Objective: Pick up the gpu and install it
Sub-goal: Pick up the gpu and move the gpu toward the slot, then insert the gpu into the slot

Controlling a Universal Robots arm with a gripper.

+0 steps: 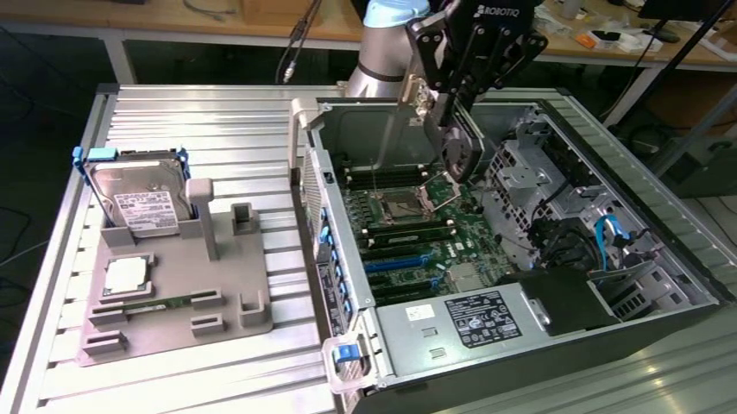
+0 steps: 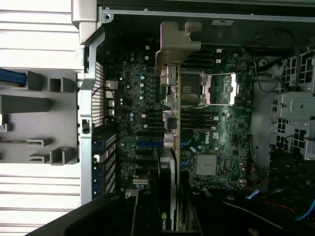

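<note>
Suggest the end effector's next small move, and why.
Probably lower slowly toward the blue slots: the end effector grips the thin dark circuit card with silver bracket above the green motherboard in the open grey computer case, and the card is not yet seated.

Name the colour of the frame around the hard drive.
Blue; the frame around the hard drive shows best in the exterior view.

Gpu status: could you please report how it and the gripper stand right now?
Gripper shut on the gpu. Card hangs inside the open case, above the motherboard, not yet seated. No obstruction seen below it.
</note>
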